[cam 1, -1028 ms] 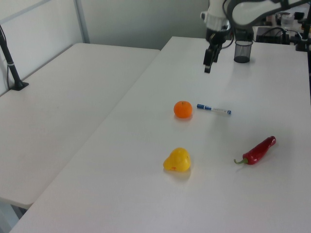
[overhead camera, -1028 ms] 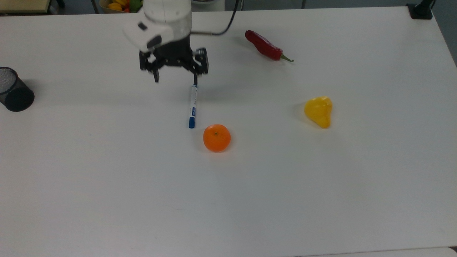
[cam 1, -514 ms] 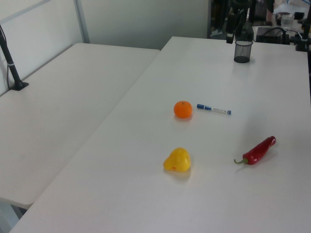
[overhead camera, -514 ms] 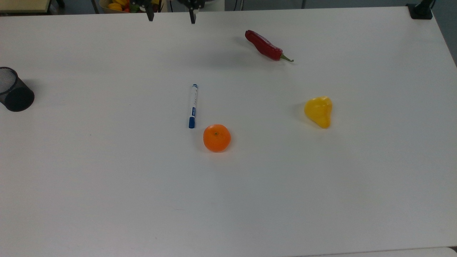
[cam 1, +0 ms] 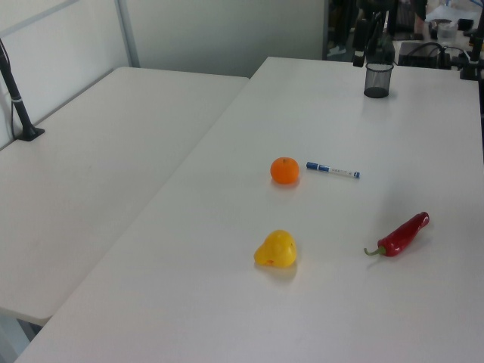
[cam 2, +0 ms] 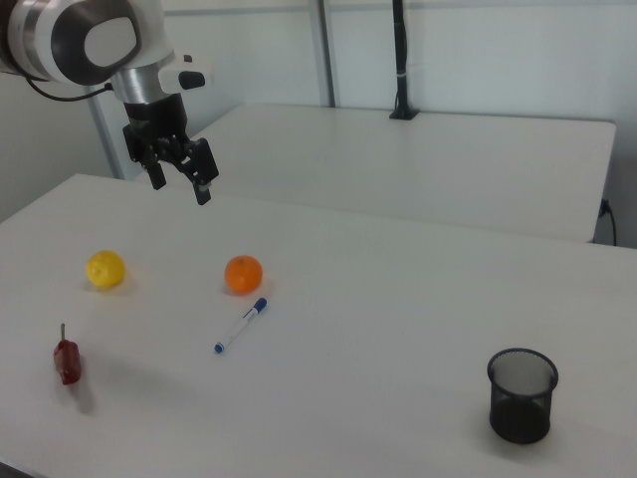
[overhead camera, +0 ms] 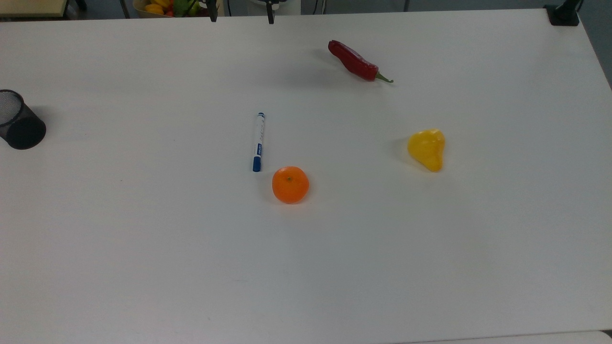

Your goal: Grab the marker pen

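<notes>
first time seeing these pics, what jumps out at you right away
Three bright foods on the white table: an orange near the middle, a yellow pear-shaped fruit toward the top view's right, and a red chili pepper near the far edge. A marker pen lies flat beside the orange, apart from it, blue cap toward it. In the right view the arm's open claw hangs high above the table, empty.

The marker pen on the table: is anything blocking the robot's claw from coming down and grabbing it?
Nothing visible does. The gripper hangs open high above the table, and the marker pen lies flat in the open. The orange sits close to its blue cap end without touching it, leaving the barrel free.
</notes>
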Motion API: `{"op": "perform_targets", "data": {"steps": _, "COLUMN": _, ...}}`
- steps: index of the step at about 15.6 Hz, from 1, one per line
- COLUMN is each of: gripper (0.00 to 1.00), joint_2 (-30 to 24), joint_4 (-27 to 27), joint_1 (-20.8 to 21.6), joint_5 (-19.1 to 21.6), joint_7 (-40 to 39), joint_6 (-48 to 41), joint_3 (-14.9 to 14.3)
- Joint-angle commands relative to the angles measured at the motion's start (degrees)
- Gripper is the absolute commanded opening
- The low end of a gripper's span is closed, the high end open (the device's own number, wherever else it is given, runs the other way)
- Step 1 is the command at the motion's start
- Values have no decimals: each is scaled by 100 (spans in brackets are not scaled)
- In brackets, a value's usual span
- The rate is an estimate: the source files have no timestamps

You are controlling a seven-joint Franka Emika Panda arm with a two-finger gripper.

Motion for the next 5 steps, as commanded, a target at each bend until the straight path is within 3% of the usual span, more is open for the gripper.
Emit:
{"op": "perform_targets", "data": {"steps": 1, "gripper": 100, "joint_2": -41, "joint_4": -31, "joint_1": 125, "joint_5": 83, "joint_7": 7, "joint_6": -49, "joint_3": -120}}
{"op": "perform_targets", "data": {"steps": 5, "gripper": 100, "joint_2": -23, "joint_4": -31, "joint_1": 125, "joint_5": 83, "joint_7": -28, "joint_6": -40, "joint_3": -94}}
